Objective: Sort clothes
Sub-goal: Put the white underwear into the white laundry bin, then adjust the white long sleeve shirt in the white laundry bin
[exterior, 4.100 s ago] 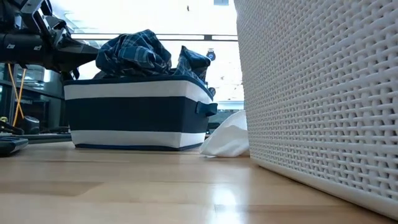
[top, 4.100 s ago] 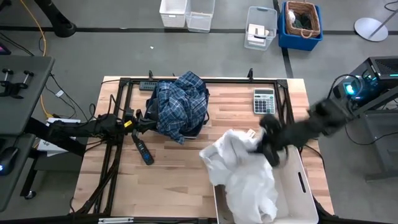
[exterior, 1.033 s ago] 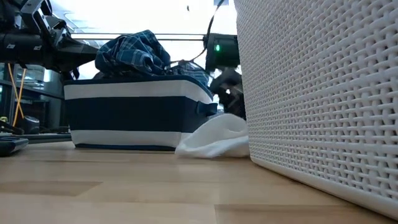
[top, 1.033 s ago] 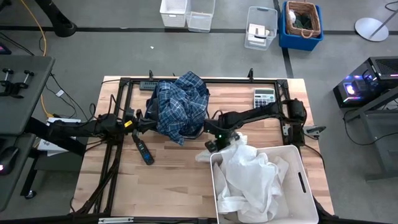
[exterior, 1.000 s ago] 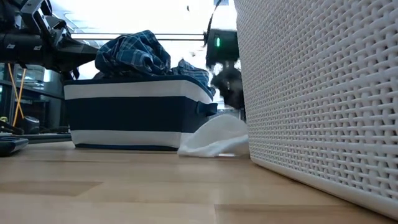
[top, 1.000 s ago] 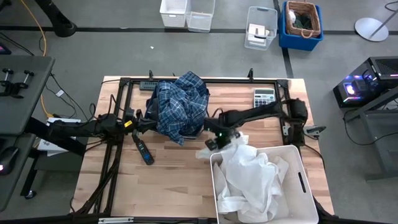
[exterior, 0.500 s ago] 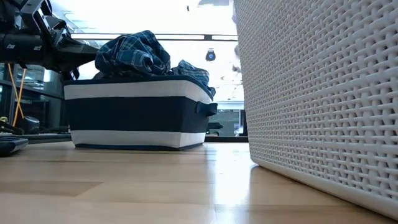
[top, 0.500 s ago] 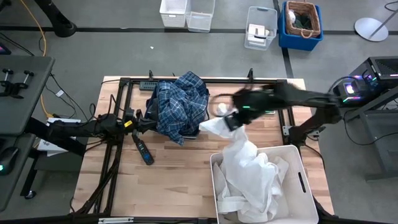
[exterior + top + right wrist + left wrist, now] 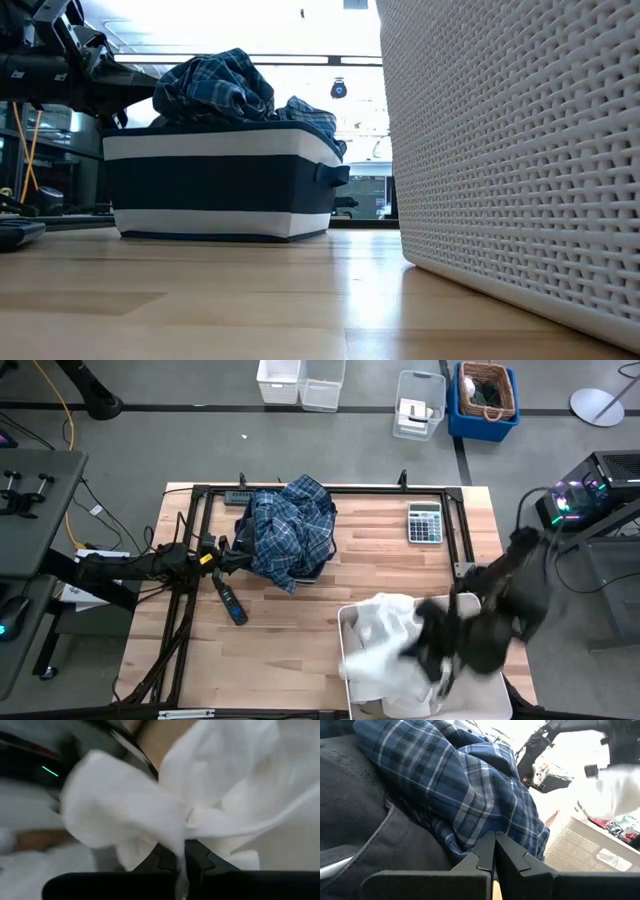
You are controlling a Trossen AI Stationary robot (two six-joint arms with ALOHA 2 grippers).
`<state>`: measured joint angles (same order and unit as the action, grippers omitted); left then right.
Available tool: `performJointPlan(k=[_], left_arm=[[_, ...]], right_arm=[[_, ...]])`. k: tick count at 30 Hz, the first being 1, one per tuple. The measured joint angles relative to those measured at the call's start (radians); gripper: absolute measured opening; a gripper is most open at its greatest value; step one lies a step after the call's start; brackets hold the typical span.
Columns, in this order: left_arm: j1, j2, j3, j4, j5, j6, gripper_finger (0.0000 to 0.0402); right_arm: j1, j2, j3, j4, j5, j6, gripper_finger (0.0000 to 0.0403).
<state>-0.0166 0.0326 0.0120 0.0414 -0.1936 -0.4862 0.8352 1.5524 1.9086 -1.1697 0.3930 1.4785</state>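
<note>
The right arm's end effector (image 9: 432,645) is over the large white woven-pattern plastic bin (image 9: 490,695) at the near right of the light wooden table (image 9: 280,640), its dark fingers (image 9: 197,857) closed on a fold of crumpled white fabric garments (image 9: 385,640); in the right wrist view the white cloth (image 9: 165,805) is bunched between and around the fingertips; the rest of the white pile lies inside the bin, heaped against its left wall. The left arm's end effector (image 9: 225,557) waits at the left side of the dark blue bin with white bands (image 9: 215,185), its two fingers (image 9: 482,857) pressed together with nothing between them. A blue-and-white plaid shirt (image 9: 290,530) is heaped on top of that bin and spills over its rim; beneath it in the left wrist view lies a dark grey fabric piece (image 9: 365,825). A grey calculator (image 9: 424,521) rests on the table's far right, well apart from both bins.
</note>
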Motion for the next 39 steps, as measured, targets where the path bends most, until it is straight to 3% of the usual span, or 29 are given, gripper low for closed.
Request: performJointPlan(k=[3, 8, 12, 18, 22, 26, 28, 30, 34, 39], left_arm=[[0.000, 0.000, 0.000, 0.000, 0.000, 0.000, 0.0001], [0.000, 0.000, 0.000, 0.000, 0.000, 0.000, 0.0001], [0.000, 0.000, 0.000, 0.000, 0.000, 0.000, 0.0001], [0.000, 0.000, 0.000, 0.000, 0.000, 0.000, 0.0001], [0.000, 0.000, 0.000, 0.000, 0.000, 0.000, 0.0001], [0.000, 0.000, 0.000, 0.000, 0.000, 0.000, 0.0001], [0.000, 0.000, 0.000, 0.000, 0.000, 0.000, 0.0001], [0.000, 0.000, 0.000, 0.000, 0.000, 0.000, 0.0001], [0.000, 0.000, 0.000, 0.000, 0.000, 0.000, 0.0001], [0.000, 0.000, 0.000, -0.001, 0.000, 0.000, 0.0001]], right_arm=[[0.054, 0.061, -0.106, 0.026, -0.070, 0.115, 0.0001], [0.045, 0.135, -0.327, 0.021, -0.316, 0.354, 0.0015], [0.018, 0.137, -0.432, 0.170, -0.530, 0.284, 0.0074], [-0.034, 0.107, -0.336, 0.147, -0.725, 0.157, 0.0175], [-0.097, 0.084, -0.156, -0.053, -0.663, 0.143, 0.0220], [-0.219, 0.080, 0.017, -0.326, -0.422, 0.115, 0.0242], [-0.319, 0.078, 0.055, -0.411, -0.367, 0.086, 0.0246], [-0.444, 0.066, 0.045, -0.386, -0.368, 0.005, 0.0247], [-0.706, 0.062, -0.015, -0.367, -0.437, -0.189, 0.0248], [-0.917, 0.062, -0.237, -0.345, -0.773, -0.406, 0.0248]])
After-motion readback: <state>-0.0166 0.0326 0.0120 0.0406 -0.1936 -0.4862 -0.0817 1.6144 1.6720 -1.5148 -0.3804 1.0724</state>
